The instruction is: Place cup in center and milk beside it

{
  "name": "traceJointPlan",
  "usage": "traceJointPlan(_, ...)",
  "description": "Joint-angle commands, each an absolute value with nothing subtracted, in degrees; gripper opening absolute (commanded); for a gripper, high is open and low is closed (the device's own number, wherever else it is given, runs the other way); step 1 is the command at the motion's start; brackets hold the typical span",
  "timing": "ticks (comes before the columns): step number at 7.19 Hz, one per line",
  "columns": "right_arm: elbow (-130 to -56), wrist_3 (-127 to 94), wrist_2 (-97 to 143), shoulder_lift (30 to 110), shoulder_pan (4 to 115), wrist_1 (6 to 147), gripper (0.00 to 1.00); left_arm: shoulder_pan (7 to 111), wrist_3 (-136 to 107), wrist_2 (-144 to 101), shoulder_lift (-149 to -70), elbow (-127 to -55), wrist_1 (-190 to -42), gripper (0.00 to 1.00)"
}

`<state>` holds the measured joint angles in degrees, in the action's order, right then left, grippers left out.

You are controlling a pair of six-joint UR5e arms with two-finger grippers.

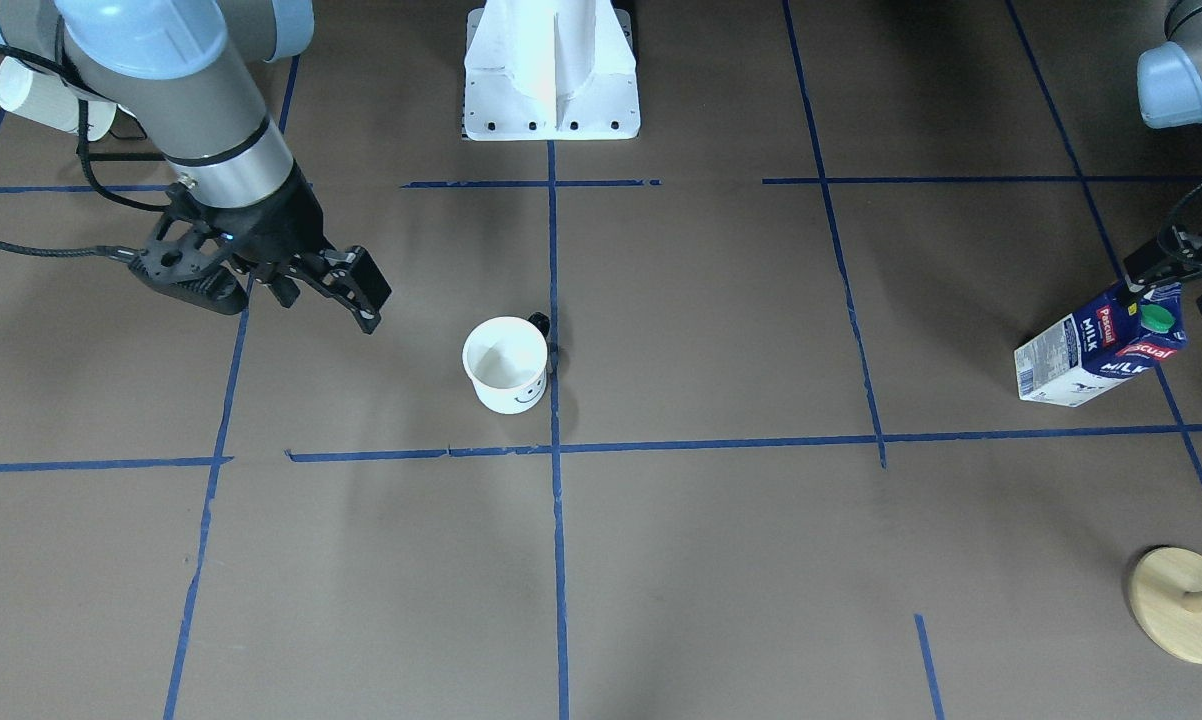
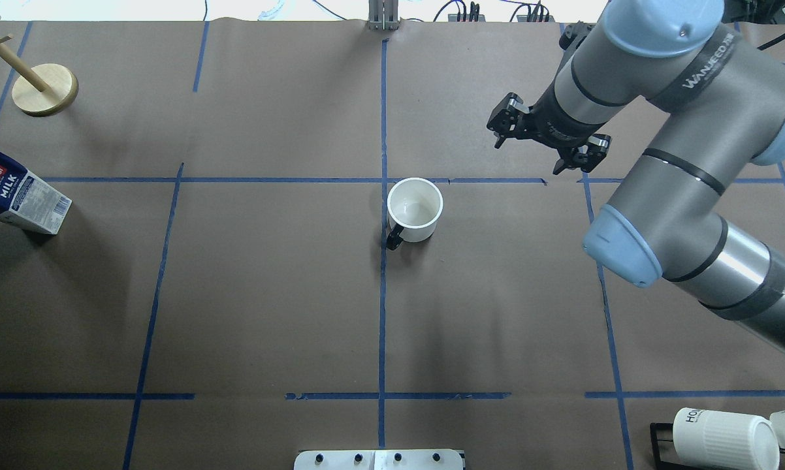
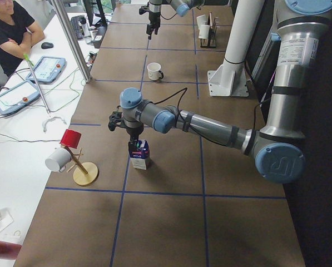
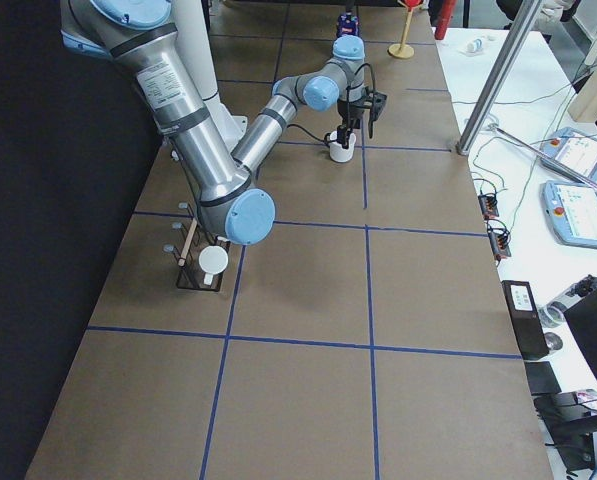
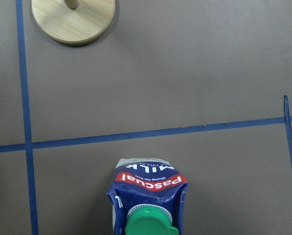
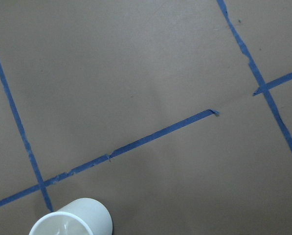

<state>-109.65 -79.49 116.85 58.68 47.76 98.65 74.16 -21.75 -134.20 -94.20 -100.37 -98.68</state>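
Note:
The white smiley cup [image 1: 506, 365] stands upright beside the central blue tape line, close to the tape crossing [image 2: 383, 179] of the center squares. It also shows in the overhead view [image 2: 415, 209] and at the bottom of the right wrist view [image 6: 72, 223]. My right gripper [image 1: 331, 285] hangs open and empty, apart from the cup, in the overhead view [image 2: 528, 156] to its upper right. The milk carton [image 1: 1096, 350] stands at the table's far left side. My left gripper [image 1: 1176, 285] is just above its top, jaws apart on either side. The green cap [image 5: 148, 223] shows close in the left wrist view.
A wooden mug-tree base [image 2: 45, 89] stands beyond the milk. A ribbed white mug [image 2: 725, 437] lies on a black rack at the near right. The white robot pedestal [image 1: 551, 70] is at the table's near edge. An operator sits along the far side.

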Motion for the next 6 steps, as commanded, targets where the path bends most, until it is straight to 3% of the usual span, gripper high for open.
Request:
traceJointPlan(1,-112.5,-74.5,117.2,59.2,49.6,103.4,1.00,73.0,-21.9,-134.2,-94.3,-99.6,-98.8,0.99)
traceJointPlan(6,-114.1,-68.8,119.9,62.8,53.5,103.5,1.00,71.7,-21.8,-134.2,-94.8,-97.4,-98.8,0.97)
